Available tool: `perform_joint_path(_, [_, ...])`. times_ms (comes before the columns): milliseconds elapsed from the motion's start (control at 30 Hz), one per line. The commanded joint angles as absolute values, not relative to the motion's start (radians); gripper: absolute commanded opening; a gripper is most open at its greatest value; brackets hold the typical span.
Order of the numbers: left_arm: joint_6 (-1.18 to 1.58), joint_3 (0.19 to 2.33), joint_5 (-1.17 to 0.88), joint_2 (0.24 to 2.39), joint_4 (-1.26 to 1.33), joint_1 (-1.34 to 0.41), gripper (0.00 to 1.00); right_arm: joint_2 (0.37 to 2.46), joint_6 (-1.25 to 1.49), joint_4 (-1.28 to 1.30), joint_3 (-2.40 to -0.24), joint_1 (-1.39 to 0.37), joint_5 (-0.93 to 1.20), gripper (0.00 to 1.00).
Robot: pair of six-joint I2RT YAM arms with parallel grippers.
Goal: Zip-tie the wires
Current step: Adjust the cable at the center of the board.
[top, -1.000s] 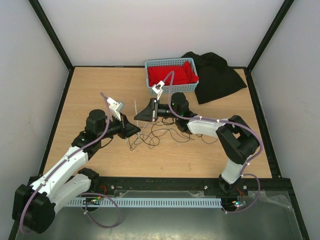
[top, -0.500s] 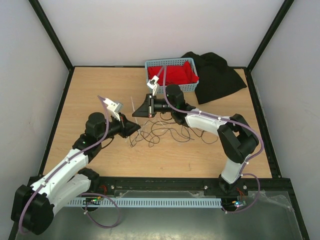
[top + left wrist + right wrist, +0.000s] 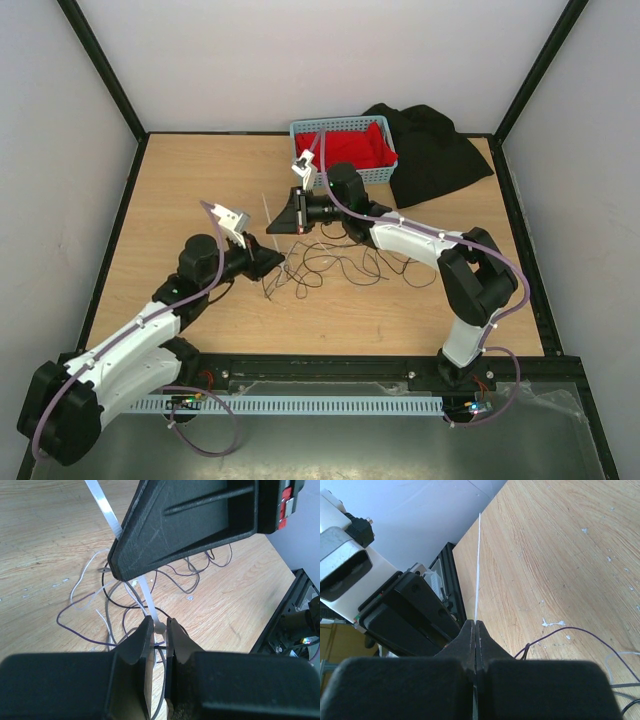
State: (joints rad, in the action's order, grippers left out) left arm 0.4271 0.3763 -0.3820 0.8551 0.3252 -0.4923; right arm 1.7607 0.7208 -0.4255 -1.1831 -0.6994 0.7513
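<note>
Under everything, a wooden table (image 3: 180, 190), with the blue basket (image 3: 342, 177) by its far edge taken as the mark for all the rest. Well to the near left of the basket, the white and black left arm (image 3: 130, 345), stretched up from the near table edge toward the middle. To the near right of the basket, the right arm (image 3: 470, 280), bent at the elbow and reaching back leftward across the basket's near side. Just to the right of the basket, a crumpled black cloth (image 3: 435, 155). Inside the basket, a red cloth (image 3: 345, 148) filling most of it. On the near side of the basket, flat on the wood, the wires (image 3: 340, 265): thin dark strands in loose tangled loops, spread between the two wrists; in the left wrist view a few paler strands mixed among the dark ones (image 3: 90, 600). Near and left of the basket, over the left end of that tangle, the left gripper (image 3: 272, 263), jaws drawn narrow and pinched on the lower end of the zip tie (image 3: 102, 505), with dark strands crossing at the fingertips. Closer to the basket, off its near left corner, the right gripper (image 3: 272, 228), jaws pressed fully together on the same white strap higher up, the thin free end (image 3: 478, 565) sticking out beyond the fingertips. Strap taut and slanted between the two grips.
</note>
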Motion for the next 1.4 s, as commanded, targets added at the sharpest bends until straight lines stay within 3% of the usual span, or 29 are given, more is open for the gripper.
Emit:
perform_joint_path(0, [0.445,0.310,-0.404,0.891,0.229,-0.545,0.00,1.737,0.712,-0.533,-1.269,-0.672,0.689,0.00])
perform_joint_path(800, [0.519,0.192,-0.276,0.974,0.297,-0.657,0.00,1.779,0.703,-0.411,-1.526,-0.657,0.685,0.00])
perform_joint_path(1367, [0.531,0.211,-0.245,0.954,0.290,-0.656,0.00,1.755,0.694,-0.411,-1.496,-0.634,0.714,0.00])
